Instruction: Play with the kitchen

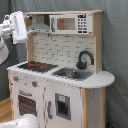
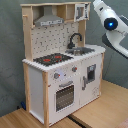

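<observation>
The kitchen (image 1: 60,85) (image 2: 65,75) is a white and light-wood toy unit, seen in both exterior views. It has a black-and-red stovetop (image 1: 36,65) (image 2: 51,59), a black faucet (image 1: 84,59) (image 2: 75,39) over the sink (image 1: 70,74), an oven door (image 1: 27,105) (image 2: 64,95) with a window, a grey hood (image 1: 40,25) (image 2: 49,21) and a toy microwave (image 1: 70,23). My gripper (image 1: 25,25) (image 2: 94,6) hangs high beside the kitchen's top, at hood height in the first exterior view and next to the microwave end in the second exterior view. It touches nothing that I can see.
A grey curtain (image 1: 117,50) hangs behind the kitchen. The kitchen stands on a wooden tabletop (image 2: 100,110). My white arm with a blue light (image 2: 110,23) reaches in from the second exterior view's right. A white rounded shape (image 1: 22,122) sits at the first exterior view's bottom left.
</observation>
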